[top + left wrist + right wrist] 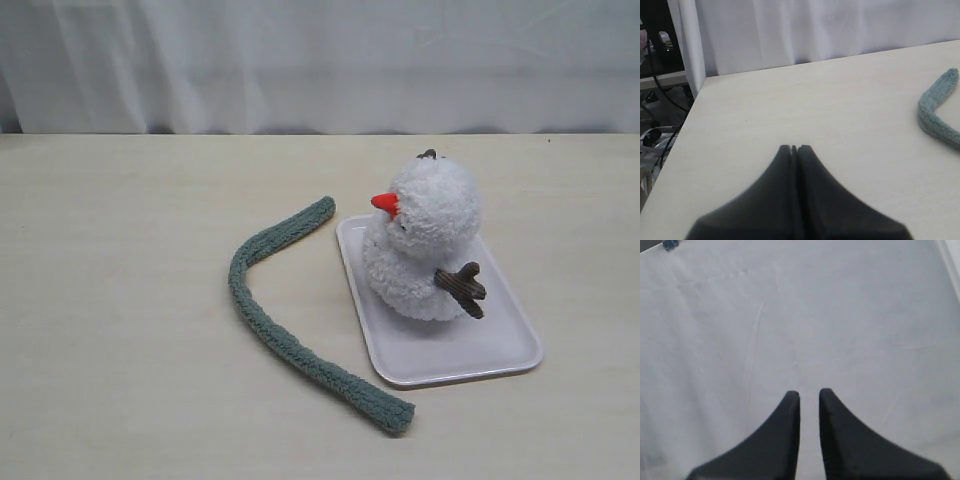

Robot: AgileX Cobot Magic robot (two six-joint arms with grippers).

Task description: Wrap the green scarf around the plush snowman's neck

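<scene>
As we look across the pale table, the green scarf lies on it in a long bent line, with one end just beside a corner of the white tray. On that tray the snowman sits upright, apart from the scarf, its orange nose pointing toward it. Our left gripper hangs over the table with its fingers pressed together. Our right gripper shows a narrow gap between its fingers, with only white cloth beyond.

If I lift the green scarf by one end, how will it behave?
Probably floppy: the green scarf lies in a soft curve, so its free end should dangle and drag. The fuzzy knit looks light and unlikely to slip from a pincer.
</scene>
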